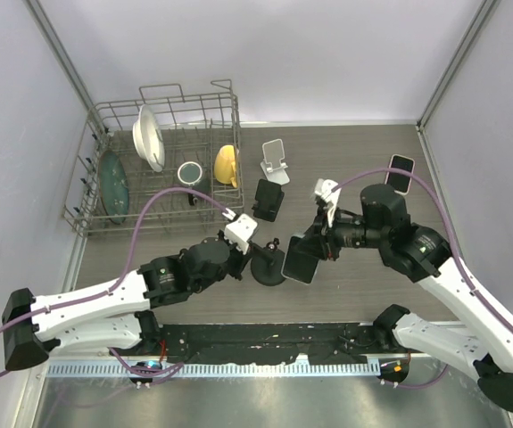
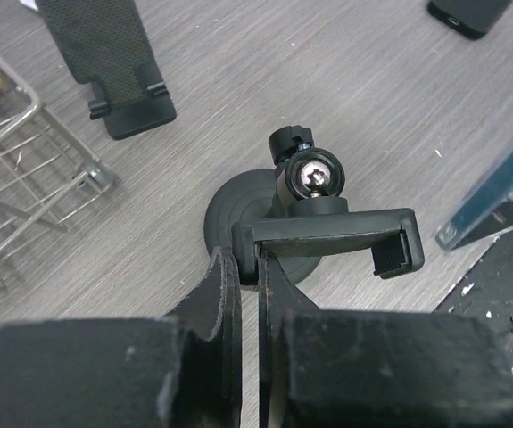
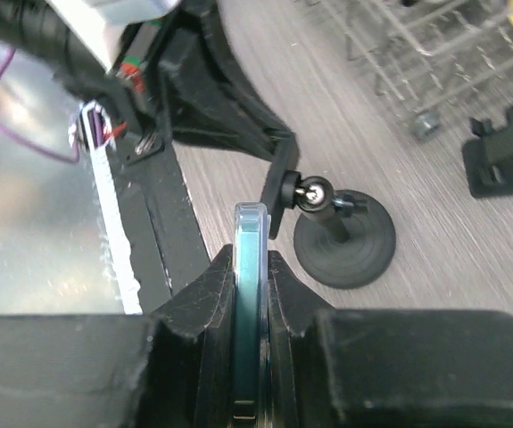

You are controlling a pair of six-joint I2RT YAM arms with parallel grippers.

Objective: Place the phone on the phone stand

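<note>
Left end effector (image 2: 247,269): clamped on stand (image 2: 327,234) bracket. Right end effector (image 3: 249,264): clamped on phone (image 3: 248,230), stand just ahead.

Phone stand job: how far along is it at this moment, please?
Done: the right gripper has the phone gripped, off the table, next to the phone stand. In hand: the left gripper is shut on one end of the stand's clamp, apparently steadying it. Left: the clamp holds nothing yet, so the phone must go into it and be let go.
</note>
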